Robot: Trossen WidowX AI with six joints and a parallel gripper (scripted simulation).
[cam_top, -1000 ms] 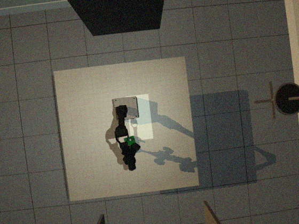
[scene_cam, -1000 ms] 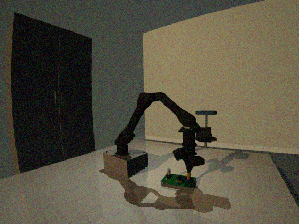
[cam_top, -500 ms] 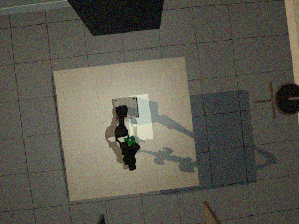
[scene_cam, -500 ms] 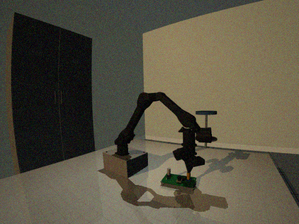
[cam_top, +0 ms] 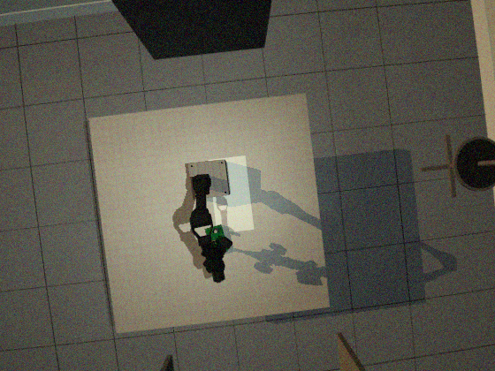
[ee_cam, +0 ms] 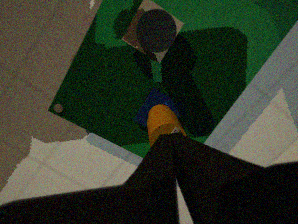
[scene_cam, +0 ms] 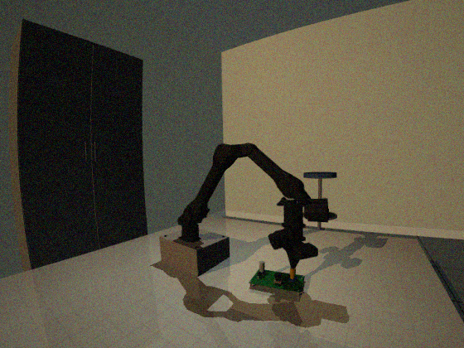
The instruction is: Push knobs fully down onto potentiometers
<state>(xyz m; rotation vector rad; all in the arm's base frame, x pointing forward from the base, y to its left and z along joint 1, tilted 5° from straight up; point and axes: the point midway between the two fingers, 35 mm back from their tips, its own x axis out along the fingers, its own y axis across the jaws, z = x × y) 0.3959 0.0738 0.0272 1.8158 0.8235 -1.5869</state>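
The green circuit board (cam_top: 220, 236) (scene_cam: 286, 286) (ee_cam: 95, 95) stands low on the table. An orange knob (scene_cam: 292, 273) (ee_cam: 161, 119) stands upright over a blue potentiometer (ee_cam: 153, 101) near one end of the board; whether a gap is left beneath the knob I cannot tell. A pale knob (scene_cam: 261, 266) stands tall near the other end, outside the wrist view. My gripper (scene_cam: 293, 267) (ee_cam: 168, 143) is shut and empty, pointing down, its joined tips at the top of the orange knob and hiding part of it. The arm covers part of the board in the overhead view.
A square beige component with a dark round top (scene_cam: 277, 277) (ee_cam: 156, 30) sits on the board between the two knobs. The arm's base block (cam_top: 217, 170) (scene_cam: 178, 253) stands behind the board. A dark cabinet (scene_cam: 83, 145) and a round stool (cam_top: 475, 170) (scene_cam: 320, 175) are farther off.
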